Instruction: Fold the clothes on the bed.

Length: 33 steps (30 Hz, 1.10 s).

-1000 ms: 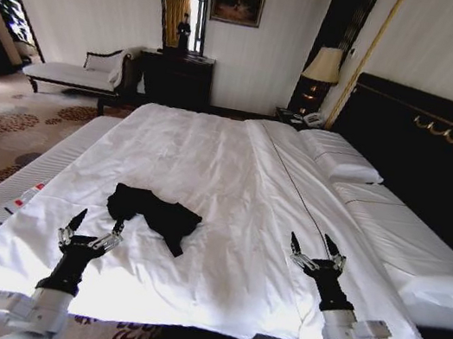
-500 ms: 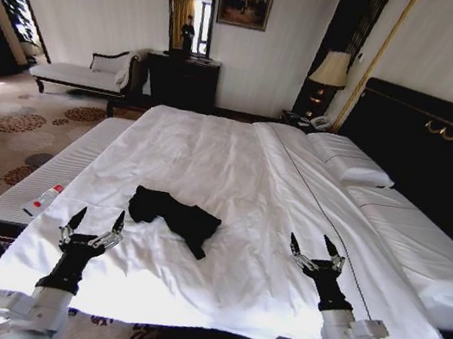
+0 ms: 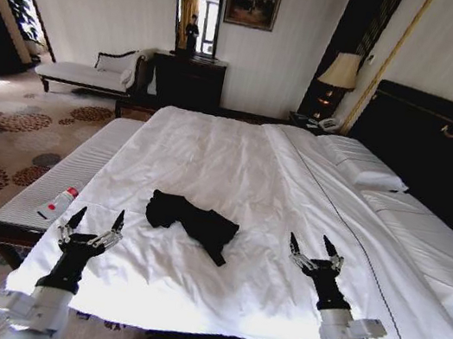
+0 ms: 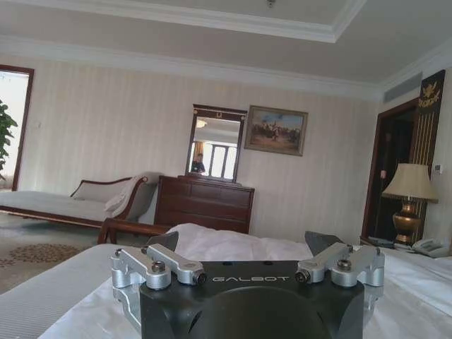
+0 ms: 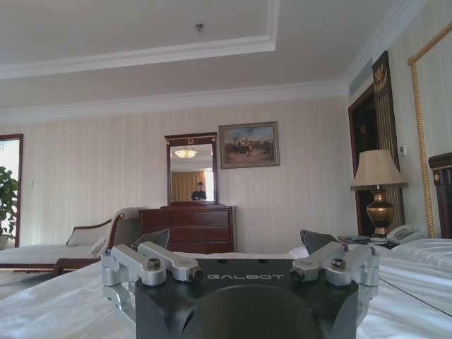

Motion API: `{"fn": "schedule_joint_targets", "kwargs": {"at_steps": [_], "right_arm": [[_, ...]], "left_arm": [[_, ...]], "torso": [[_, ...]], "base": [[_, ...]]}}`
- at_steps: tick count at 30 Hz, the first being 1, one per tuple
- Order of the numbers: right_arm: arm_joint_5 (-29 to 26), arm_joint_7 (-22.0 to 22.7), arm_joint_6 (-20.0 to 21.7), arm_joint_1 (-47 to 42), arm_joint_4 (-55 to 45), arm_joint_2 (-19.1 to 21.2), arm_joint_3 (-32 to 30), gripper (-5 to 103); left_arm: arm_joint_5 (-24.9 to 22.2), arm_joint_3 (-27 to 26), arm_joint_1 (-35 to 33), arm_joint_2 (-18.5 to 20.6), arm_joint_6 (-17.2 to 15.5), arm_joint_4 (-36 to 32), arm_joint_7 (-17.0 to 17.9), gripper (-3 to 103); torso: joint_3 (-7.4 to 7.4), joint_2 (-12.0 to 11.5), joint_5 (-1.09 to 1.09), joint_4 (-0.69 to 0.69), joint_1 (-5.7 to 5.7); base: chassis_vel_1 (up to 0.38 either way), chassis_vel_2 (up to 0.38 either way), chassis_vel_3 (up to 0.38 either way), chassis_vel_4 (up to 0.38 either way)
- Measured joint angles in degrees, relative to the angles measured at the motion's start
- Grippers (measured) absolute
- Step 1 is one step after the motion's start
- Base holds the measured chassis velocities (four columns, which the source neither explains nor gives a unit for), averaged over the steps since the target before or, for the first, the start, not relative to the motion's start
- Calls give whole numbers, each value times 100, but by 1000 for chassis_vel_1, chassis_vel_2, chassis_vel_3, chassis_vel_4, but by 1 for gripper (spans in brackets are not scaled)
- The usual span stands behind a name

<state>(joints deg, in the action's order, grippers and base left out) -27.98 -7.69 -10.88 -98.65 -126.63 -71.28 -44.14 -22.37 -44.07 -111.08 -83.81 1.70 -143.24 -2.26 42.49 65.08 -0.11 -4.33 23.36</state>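
Both arms reach out low over the near edge of the big white bed [image 3: 212, 149], left gripper [image 3: 94, 224] and right gripper [image 3: 311, 248] with jaws apart, the crumpled black soft T-shirt [image 3: 193, 222] between them.

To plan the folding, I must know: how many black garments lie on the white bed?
1. One crumpled black soft-fabric T-shirt lies on the large white-sheeted bed, near its foot, between the open left gripper and the open right gripper. Folds may hide parts.

The black T-shirt [image 3: 193, 222] is lying crumpled on the bed [image 3: 211, 158] — ahead of and between the left gripper [image 3: 95, 219] and right gripper [image 3: 312, 244], both spreading their fingers wide.
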Motion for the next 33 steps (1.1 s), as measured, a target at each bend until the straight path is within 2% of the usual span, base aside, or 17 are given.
{"fn": "schedule_joint_targets", "kwargs": {"at_steps": [8,18,20,22,23,27,29,33], "right_arm": [[-7,-226,-153,12,70,-14,44,100],[50,-127,-214,59,175,-45,141,100],[66,-89,-235,83,243,-30,179,100],[83,-78,-289,109,340,-23,227,100],[83,-78,-289,109,340,-23,227,100],[102,-73,-372,151,516,-3,274,100],[102,-72,-377,155,543,13,274,100],[87,-7,-398,192,720,96,210,100]], "left_arm": [[78,-33,89,-2,-11,0,131,100],[-26,-205,397,82,-484,0,599,100],[-149,-185,530,81,-834,0,990,100],[-526,-201,814,167,-1247,0,1494,100],[-526,-201,814,167,-1247,0,1494,100],[-1068,-294,1442,534,-1735,173,2104,100],[-1167,-295,1541,607,-1812,258,2147,100],[-1536,-170,2175,921,-2253,859,2331,100]], "torso": [[0,0,2,-1,0],[0,0,-1,-1,0],[0,0,1,0,0],[0,0,0,0,0],[0,0,0,0,0],[0,0,0,-2,0],[0,0,0,-2,0],[1,0,-1,-1,0]], "base": [[0,0,0,0],[0,0,0,0],[0,0,0,0],[0,0,0,0],[0,0,0,0],[0,0,0,0],[0,0,0,0],[0,0,0,0]]}}
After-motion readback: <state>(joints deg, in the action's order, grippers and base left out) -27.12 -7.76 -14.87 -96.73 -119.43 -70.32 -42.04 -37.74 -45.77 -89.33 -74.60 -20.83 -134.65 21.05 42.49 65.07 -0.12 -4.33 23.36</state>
